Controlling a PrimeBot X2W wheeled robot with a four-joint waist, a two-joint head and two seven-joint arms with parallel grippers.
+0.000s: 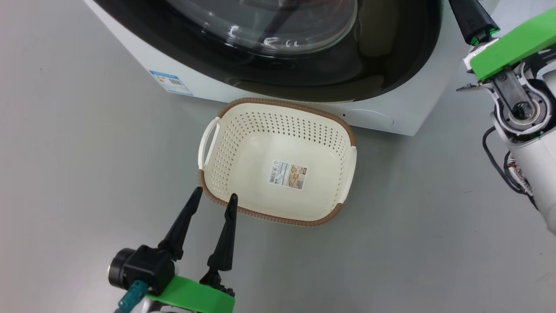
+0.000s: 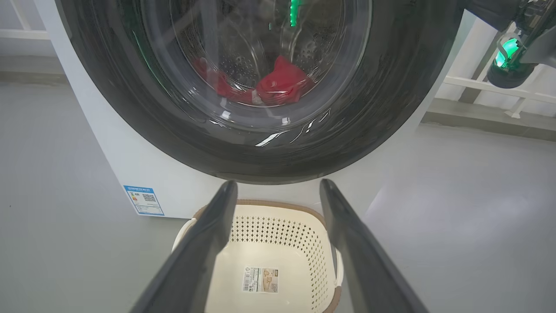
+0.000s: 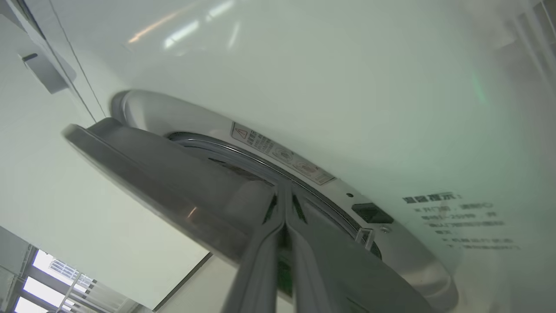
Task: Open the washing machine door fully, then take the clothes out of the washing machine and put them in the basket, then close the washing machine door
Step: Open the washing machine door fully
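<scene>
Right gripper [image 3: 284,204], fingers pressed together and holding nothing, is hooking its tips behind the rim of the ajar washing machine door [image 3: 173,182], so it should be pulling along the door's swing arc, left gripper [image 1: 216,193] hovering wide open, empty, above the basket [image 1: 278,102].

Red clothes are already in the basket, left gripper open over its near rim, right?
No. The basket holds no clothes; the left wrist view shows the clothes inside the drum, behind the washing machine door. The left gripper is open over the near rim.
</scene>
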